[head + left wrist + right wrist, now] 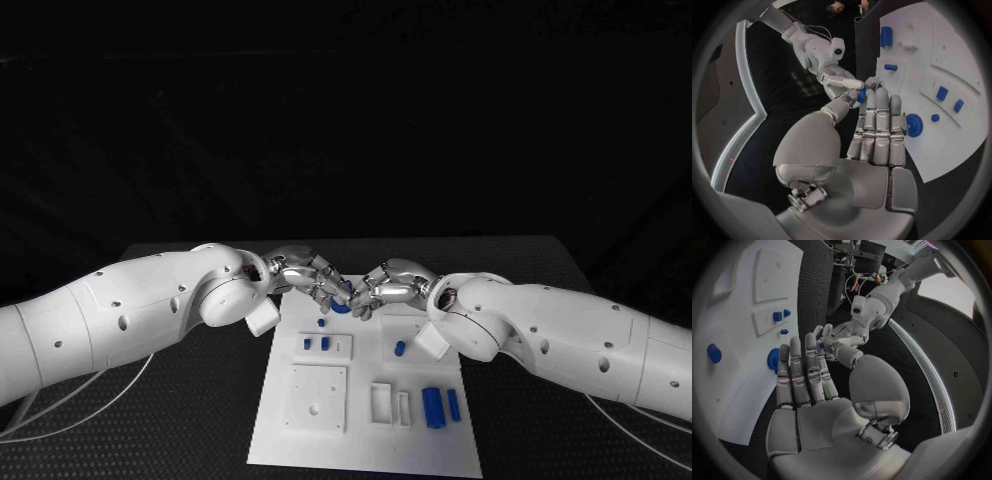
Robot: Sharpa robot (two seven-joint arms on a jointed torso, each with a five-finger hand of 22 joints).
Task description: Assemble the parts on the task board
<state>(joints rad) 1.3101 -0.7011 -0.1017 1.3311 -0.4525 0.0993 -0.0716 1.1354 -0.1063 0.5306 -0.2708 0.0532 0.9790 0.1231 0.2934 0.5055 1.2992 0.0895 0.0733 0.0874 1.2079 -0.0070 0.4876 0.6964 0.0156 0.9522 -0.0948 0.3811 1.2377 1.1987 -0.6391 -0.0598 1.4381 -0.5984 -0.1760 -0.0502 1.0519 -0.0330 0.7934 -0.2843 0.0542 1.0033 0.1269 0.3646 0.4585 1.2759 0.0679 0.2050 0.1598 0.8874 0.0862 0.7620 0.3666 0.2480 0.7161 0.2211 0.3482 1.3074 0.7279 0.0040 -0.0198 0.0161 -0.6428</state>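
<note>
i see the black tabletop [548,260] first, carrying the white task board [368,440] in its middle, the long side running away from me. both white arms reach in over the board's far end, and the left hand [307,275] and the right hand [389,287] meet there fingertip to fingertip above the far edge.

in the left wrist view the left hand's fingers [878,125] lie straight and close together, thumb stretched toward the other hand's fingertips, with a small blue part [861,95] caught where the two hands touch. in the right wrist view the right hand's fingers [804,370] are likewise straight and side by side, and the same blue part [821,345] sits at their tips against the left hand's fingertips. i cannot tell which hand actually grips it.

on the board, a round blue knob [340,308] sits just under the hands. nearer me are two small blue pegs [316,343] standing in a raised white block, one single peg [400,348] to their right, and two longer blue bars [441,407] by the right edge. a square white plate [316,398] lies on the near left.
</note>
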